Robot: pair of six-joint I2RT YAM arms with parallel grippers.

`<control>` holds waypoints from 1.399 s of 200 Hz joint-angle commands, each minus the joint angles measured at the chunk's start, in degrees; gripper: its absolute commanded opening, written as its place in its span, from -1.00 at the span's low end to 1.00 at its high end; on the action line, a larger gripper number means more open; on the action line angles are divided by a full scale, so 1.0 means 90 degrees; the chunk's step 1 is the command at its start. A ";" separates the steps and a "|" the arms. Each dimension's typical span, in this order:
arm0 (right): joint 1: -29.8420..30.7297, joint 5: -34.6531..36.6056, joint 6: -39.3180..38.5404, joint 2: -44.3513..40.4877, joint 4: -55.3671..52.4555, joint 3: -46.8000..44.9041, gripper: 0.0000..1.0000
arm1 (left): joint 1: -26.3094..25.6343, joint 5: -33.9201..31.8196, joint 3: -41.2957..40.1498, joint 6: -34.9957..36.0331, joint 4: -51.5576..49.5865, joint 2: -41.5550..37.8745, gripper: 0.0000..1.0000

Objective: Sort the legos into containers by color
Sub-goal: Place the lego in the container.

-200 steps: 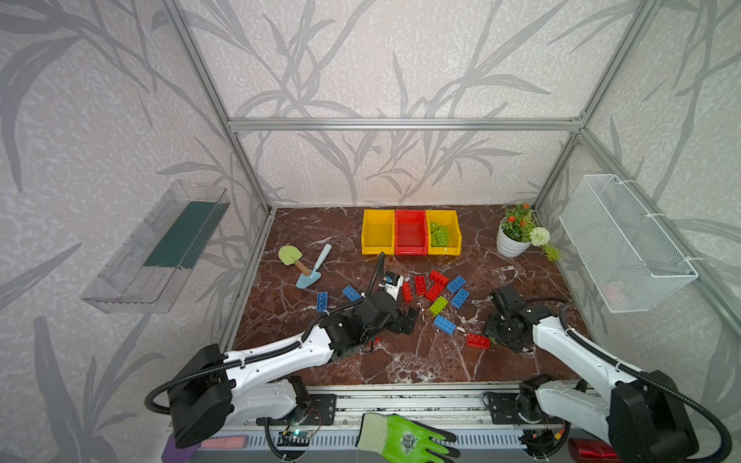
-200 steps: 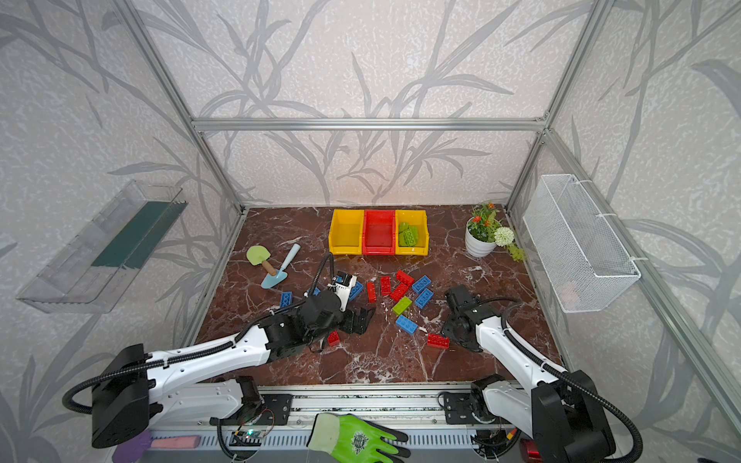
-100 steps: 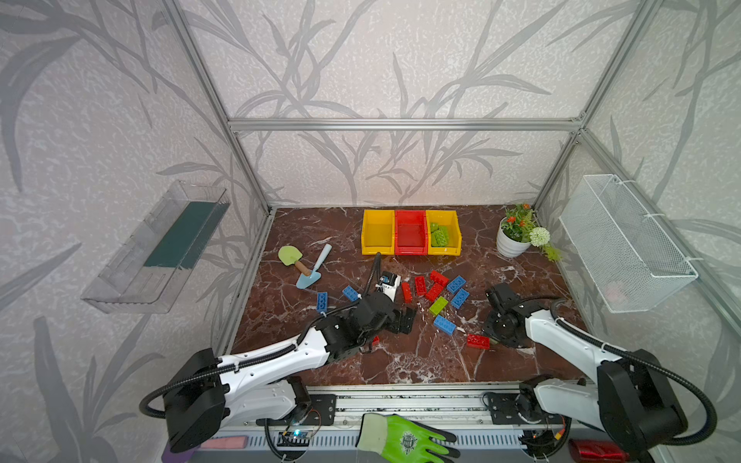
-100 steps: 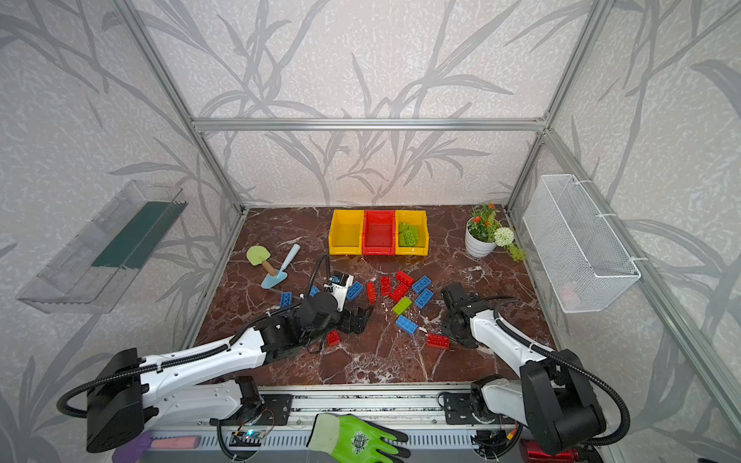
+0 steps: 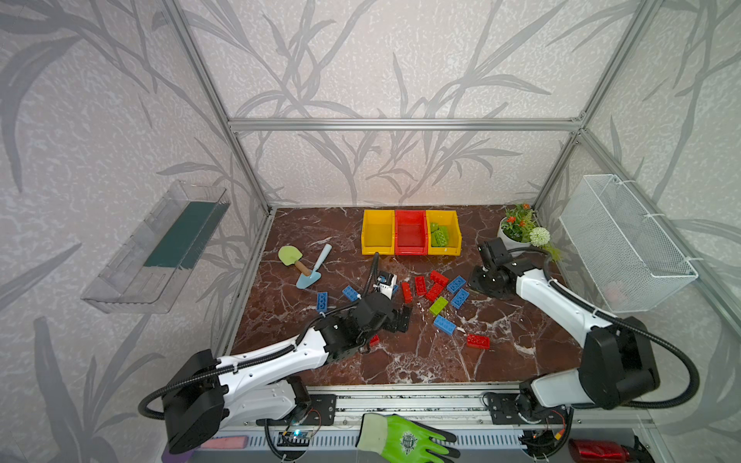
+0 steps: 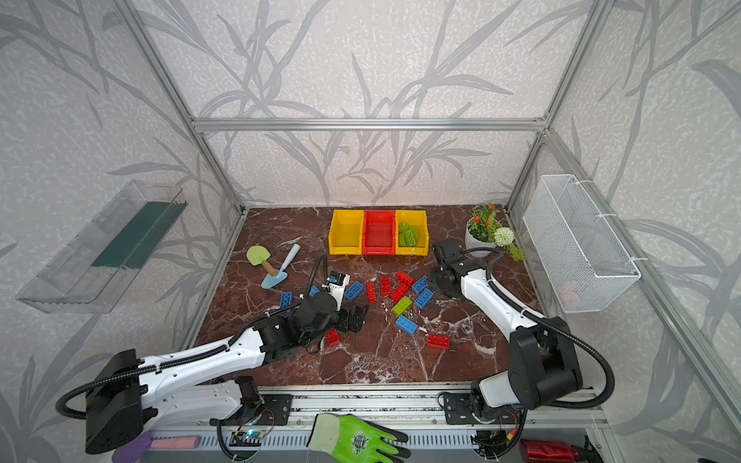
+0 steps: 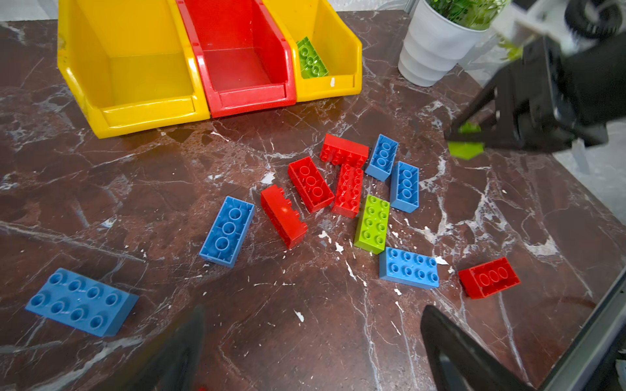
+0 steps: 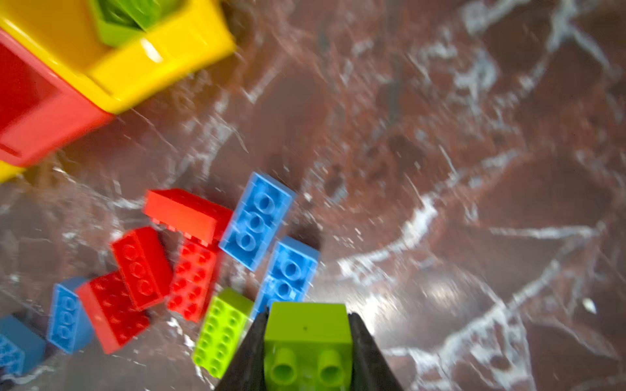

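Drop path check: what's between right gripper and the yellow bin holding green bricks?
Bare marble from right gripper to yellow bin, in left wrist view.

Motion blur is smearing the bins (image 8: 162, 64) and legos (image 8: 142, 267) in the right wrist view, whose edge is cutting off the lime green brick (image 8: 306, 338). In a top view the left arm (image 5: 272, 356) is half covering a red brick (image 5: 375, 340); a pinkish item (image 5: 612, 291) in the wire basket (image 5: 625, 240) is showing too small to identify.

You are getting both top views looking steeply down from high in front, far off, sharing the whole table (image 5: 501, 352), lower centre of frame. Left wrist view is facing the containers (image 7: 149, 110) from low. Right wrist view is sitting nearest, sharing containers and legos (image 8: 257, 220).
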 commanded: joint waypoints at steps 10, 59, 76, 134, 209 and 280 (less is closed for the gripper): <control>0.0012 -0.0412 -0.0798 0.1330 0.0247 0.1645 -0.48 | 0.0187 -0.0342 0.0360 -0.0028 -0.0361 0.0225 0.98; -0.0112 -0.0721 -0.1416 0.3960 -0.0414 0.5118 -0.49 | 0.0508 -0.0643 0.0741 -0.0131 -0.0768 0.0427 0.99; -0.0174 -0.0827 -0.1502 0.4863 -0.0796 0.6322 -0.48 | 0.0577 -0.0757 0.0865 -0.0151 -0.0956 0.0485 0.98; -0.0228 -0.0798 -0.1731 0.7306 -0.2595 1.0695 -0.06 | 0.0680 -0.1020 0.1020 -0.0339 -0.1412 0.0408 0.98; -0.0098 -0.0799 -0.1951 0.5220 -0.2115 0.7939 0.16 | 0.0689 -0.0877 0.0588 -0.0500 -0.1331 -0.0253 0.98; 0.0430 -0.0816 -0.1323 0.1229 0.0020 0.1452 0.22 | 0.0667 -0.0335 -0.0130 -0.0702 -0.1007 -0.1077 0.98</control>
